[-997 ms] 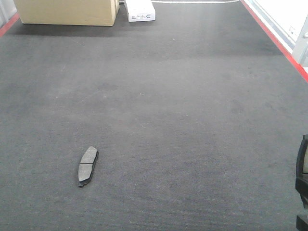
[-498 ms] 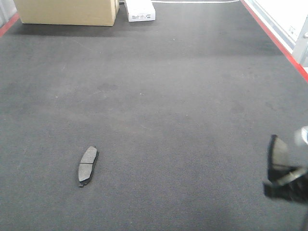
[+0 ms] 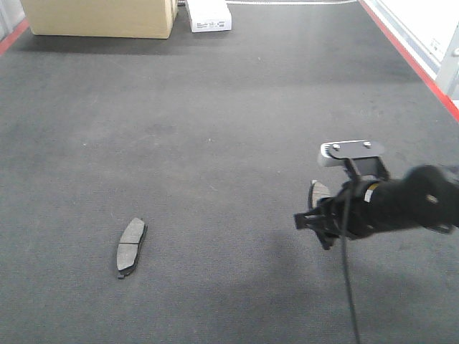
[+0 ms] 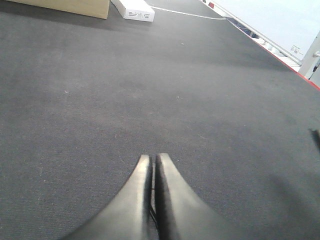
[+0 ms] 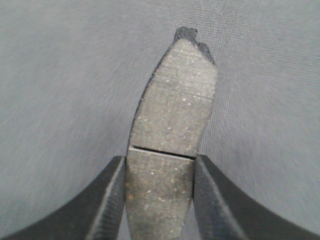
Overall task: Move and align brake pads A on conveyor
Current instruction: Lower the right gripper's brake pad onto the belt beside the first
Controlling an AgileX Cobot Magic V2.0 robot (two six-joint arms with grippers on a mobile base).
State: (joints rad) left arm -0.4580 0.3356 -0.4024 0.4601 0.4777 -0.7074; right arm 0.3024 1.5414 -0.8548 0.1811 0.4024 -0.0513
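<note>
Brake pad A [image 5: 172,100] hangs clamped in the right gripper [image 5: 159,159] above the conveyor [image 3: 215,129], mid-carry. Next it likely needs laying flat, parallel beside the second pad [image 3: 131,246]. The left gripper [image 4: 152,161] is pressed together, empty.

The wide dark-grey conveyor belt [image 3: 215,107] looks matt and felt-like, finely ribbed close up. The elongated dark-grey brake pad [image 5: 170,135] is rough, gritty and pale-speckled. The black fingers [image 5: 107,200] of the right gripper [image 5: 160,170] look like smooth, faintly sheened plastic. At 11 o'clock, the tan cardboard box [image 3: 100,16] is matt.
</note>
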